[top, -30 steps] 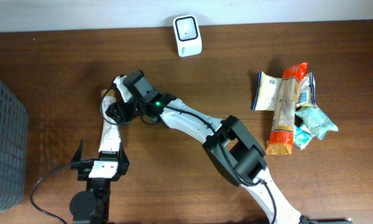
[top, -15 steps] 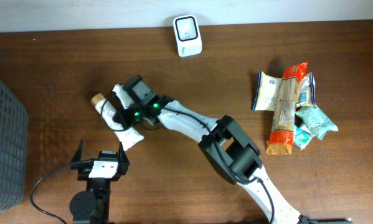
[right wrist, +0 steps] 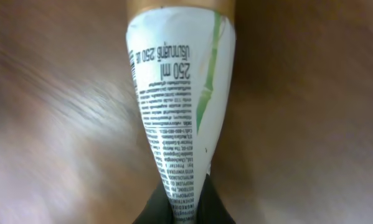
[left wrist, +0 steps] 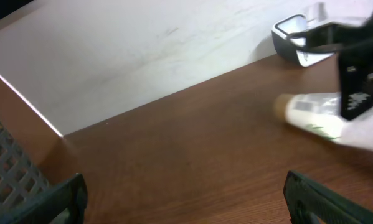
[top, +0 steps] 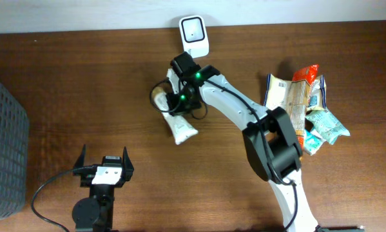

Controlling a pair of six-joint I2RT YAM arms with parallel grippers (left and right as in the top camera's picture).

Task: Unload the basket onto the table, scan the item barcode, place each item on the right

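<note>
Scanner at far edge of table, tube just in front of it – clamped in right gripper. Snack packs piled well right, basket far left – left gripper front-left, well apart from tube

1. You have one white tube, centre of the frame.
2. One scanner, top centre.
3. One grey basket, left edge.
4. One pile of snack packets, right side; you can count at least four.
</note>
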